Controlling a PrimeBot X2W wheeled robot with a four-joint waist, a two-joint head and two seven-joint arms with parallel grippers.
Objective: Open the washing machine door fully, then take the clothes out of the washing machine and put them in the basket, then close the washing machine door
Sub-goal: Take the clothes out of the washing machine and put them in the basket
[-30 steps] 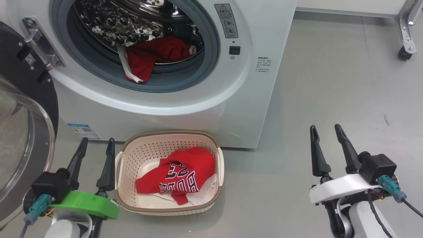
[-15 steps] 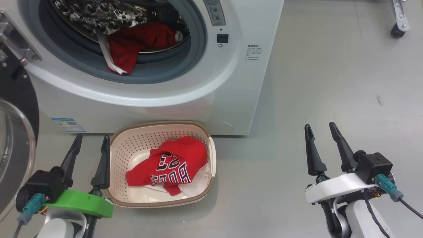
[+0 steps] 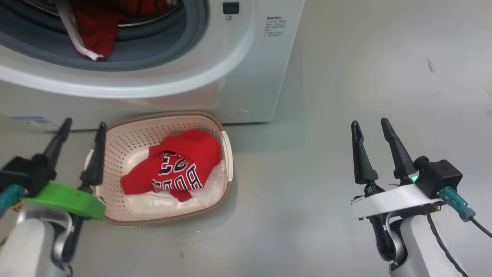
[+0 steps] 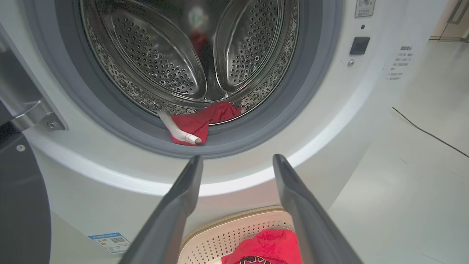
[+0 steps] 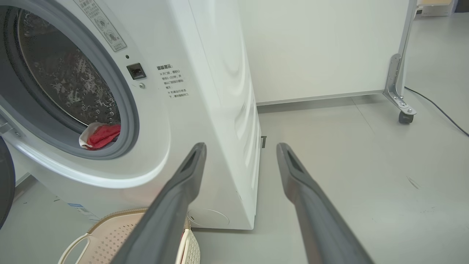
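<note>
The washing machine (image 3: 230, 77) stands with its door (image 4: 18, 205) swung open at the left. A red garment with white trim (image 4: 205, 119) hangs from the steel drum (image 4: 165, 66) over the grey seal; it also shows as the red garment (image 3: 92, 34) in the head view. On the floor in front sits the basket (image 3: 127, 142), holding a red lettered garment (image 3: 180, 161) on a white piece (image 3: 211, 188). My left gripper (image 3: 85, 123) is open beside the basket's left rim, pointing at the drum. My right gripper (image 3: 369, 122) is open over bare floor, right of the machine.
A white panel on a metal leg with a castor (image 5: 401, 113) stands behind the machine's right side. A dark cable (image 5: 439, 110) runs across the grey floor there. The floor (image 3: 346, 77) right of the machine is open.
The head camera has tilted down and to the right, so the machine and basket sit higher and further left in the picture. Both grippers stay open and hold nothing.
</note>
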